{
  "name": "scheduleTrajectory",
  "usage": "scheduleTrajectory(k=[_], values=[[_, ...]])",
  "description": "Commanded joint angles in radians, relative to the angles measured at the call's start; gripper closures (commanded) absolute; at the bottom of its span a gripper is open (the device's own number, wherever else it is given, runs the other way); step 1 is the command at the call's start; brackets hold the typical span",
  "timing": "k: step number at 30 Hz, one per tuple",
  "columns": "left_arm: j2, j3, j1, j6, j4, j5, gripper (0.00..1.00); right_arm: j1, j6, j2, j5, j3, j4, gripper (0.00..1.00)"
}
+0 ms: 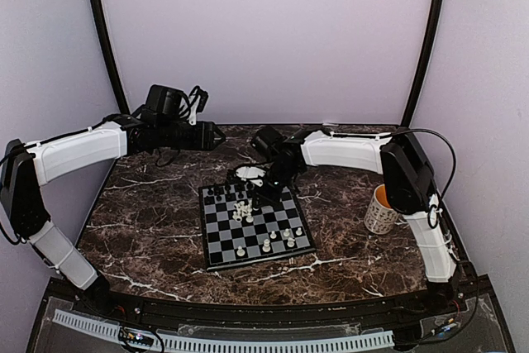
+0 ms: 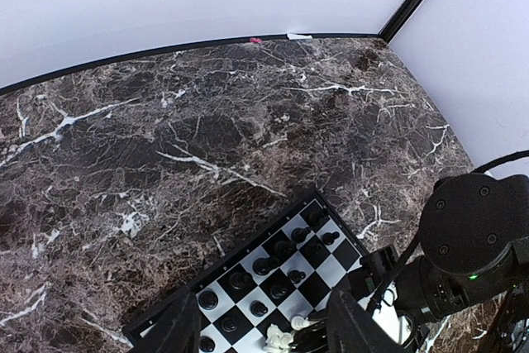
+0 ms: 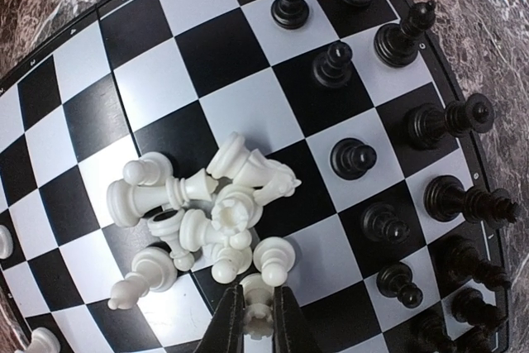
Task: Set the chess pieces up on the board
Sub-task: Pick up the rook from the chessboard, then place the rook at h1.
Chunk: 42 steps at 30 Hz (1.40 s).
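The board (image 1: 216,241) lies mid-table and also shows in the left wrist view (image 2: 321,288). Black chessmen (image 3: 355,157) stand along its far rows. A pile of white chessmen (image 3: 202,204) lies tumbled near the board's middle (image 1: 244,211), and a few white ones (image 1: 266,245) stand on the near rows. My right gripper (image 3: 258,326) is low over the pile, shut on a white piece (image 3: 259,307) at the pile's edge. My left gripper (image 2: 264,338) is open and empty, raised above the table behind the board's far left corner (image 1: 216,136).
A patterned mug (image 1: 381,211) stands at the right, beside the right arm. A white bracket on the right wrist shows just behind the board. The right arm (image 2: 475,245) reaches over the board's far side. Dark marble table (image 1: 149,221), curved walls behind.
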Motion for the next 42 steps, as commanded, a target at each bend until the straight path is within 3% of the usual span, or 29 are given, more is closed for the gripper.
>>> scheduleTrajectory(k=[1, 18, 29, 42], values=[[-0.023, 0.027, 0.01, -0.006, -0.006, 0.015, 0.45, -0.003, -0.002, -0.002, -0.015, 0.031, -0.007, 0.93], [-0.017, 0.031, 0.012, -0.001, -0.011, 0.008, 0.45, 0.001, -0.051, -0.347, -0.039, -0.286, -0.003, 0.94], [-0.013, 0.032, 0.014, 0.005, -0.013, 0.004, 0.45, 0.001, -0.135, -0.565, 0.028, -0.59, -0.02, 0.94], [0.0, 0.034, 0.017, 0.007, -0.017, -0.003, 0.45, 0.004, -0.153, -0.557, 0.013, -0.69, 0.032, 0.92]])
